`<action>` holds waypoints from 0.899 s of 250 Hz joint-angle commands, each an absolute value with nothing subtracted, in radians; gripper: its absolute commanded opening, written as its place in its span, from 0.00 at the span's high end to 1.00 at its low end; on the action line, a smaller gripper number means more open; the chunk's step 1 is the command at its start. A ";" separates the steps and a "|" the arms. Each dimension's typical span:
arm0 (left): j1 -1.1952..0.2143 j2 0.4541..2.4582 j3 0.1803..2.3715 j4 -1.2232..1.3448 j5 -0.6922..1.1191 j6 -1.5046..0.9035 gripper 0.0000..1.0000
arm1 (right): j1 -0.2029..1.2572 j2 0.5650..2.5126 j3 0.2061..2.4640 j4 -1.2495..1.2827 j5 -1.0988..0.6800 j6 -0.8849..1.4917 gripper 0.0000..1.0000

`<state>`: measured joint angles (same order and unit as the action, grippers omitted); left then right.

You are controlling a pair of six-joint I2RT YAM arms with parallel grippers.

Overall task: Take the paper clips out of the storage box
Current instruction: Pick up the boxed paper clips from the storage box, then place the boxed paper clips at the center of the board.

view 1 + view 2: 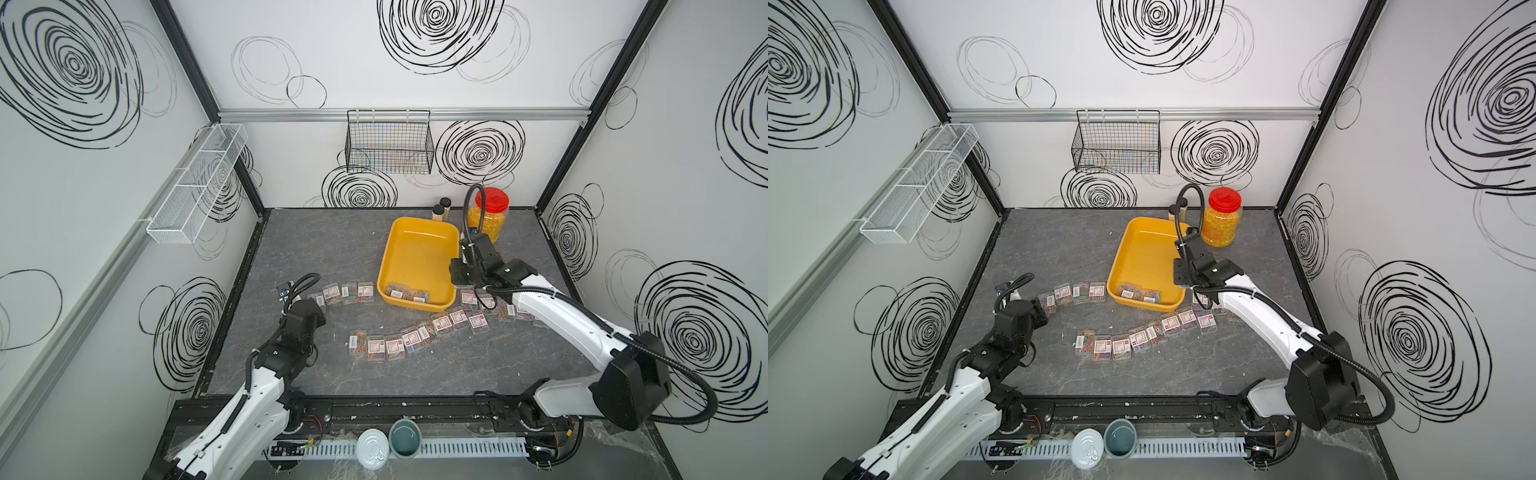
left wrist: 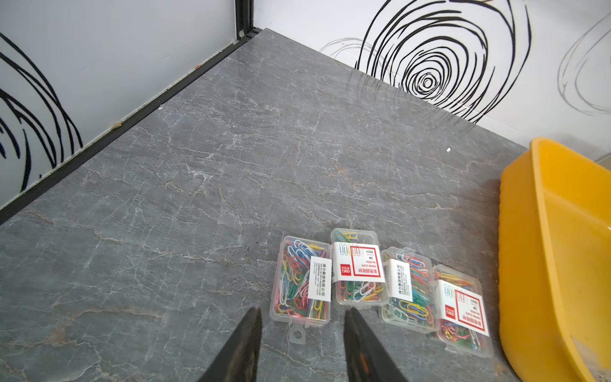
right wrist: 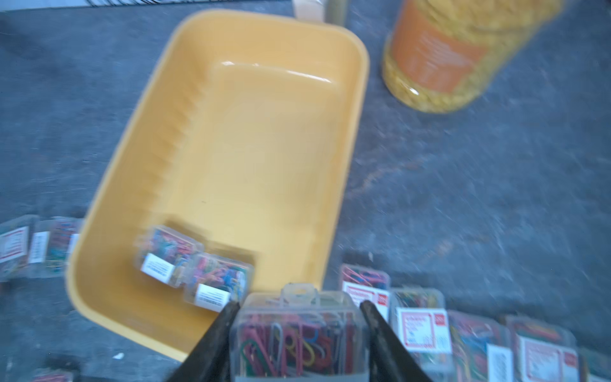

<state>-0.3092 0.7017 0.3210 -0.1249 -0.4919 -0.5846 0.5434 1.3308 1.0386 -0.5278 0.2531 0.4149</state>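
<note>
1. Right wrist view first: the right gripper (image 3: pixel 299 305) has its black jaws clamped on one small clear plastic case of multicoloured paper clips (image 3: pixel 297 340), right by the near corner of the shallow yellow plastic storage box (image 3: pixel 251 148).
2. Two more clip cases (image 3: pixel 193 268) lie inside the box, at its near end.
3. Left gripper (image 2: pixel 302 311): jaws a narrow gap apart, nothing held, poised at a row of four clip cases (image 2: pixel 380 281) beside the box.
4. Grey marbled tabletop (image 1: pixel 332 249) carries a curving line of cases (image 1: pixel 415 336) before the box.
5. Behind: red-lidded clear jar of yellow grains (image 1: pixel 496 226), and a black wire basket (image 1: pixel 388 143) on the swirl-patterned white back wall (image 1: pixel 332 41).
</note>
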 commanded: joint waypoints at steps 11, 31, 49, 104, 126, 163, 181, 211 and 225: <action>-0.311 0.698 0.314 -0.115 -0.501 -0.595 0.55 | 0.480 1.224 0.870 -0.632 0.284 0.529 0.60; -0.311 0.699 0.314 -0.114 -0.500 -0.594 0.55 | 0.457 1.174 0.790 -0.633 0.266 0.576 0.60; -0.311 0.696 0.312 -0.115 -0.498 -0.594 0.55 | 0.446 1.150 0.729 -0.629 0.258 0.616 0.60; -0.310 0.694 0.311 -0.112 -0.486 -0.591 0.54 | 0.404 1.130 0.624 -0.633 0.283 0.717 0.61; -0.310 0.693 0.310 -0.110 -0.480 -0.589 0.54 | 0.400 1.138 0.623 -0.638 0.304 0.732 0.59; -0.310 0.692 0.310 -0.109 -0.477 -0.587 0.54 | 0.387 1.190 0.630 -0.641 0.320 0.753 0.58; -0.311 0.692 0.309 -0.108 -0.477 -0.588 0.54 | 0.373 1.212 0.617 -0.607 0.295 0.748 0.58; -0.311 0.693 0.309 -0.107 -0.477 -0.588 0.54 | 0.343 1.246 0.603 -0.560 0.254 0.724 0.57; -0.311 0.695 0.309 -0.110 -0.477 -0.588 0.54 | 0.328 1.259 0.604 -0.552 0.248 0.714 0.54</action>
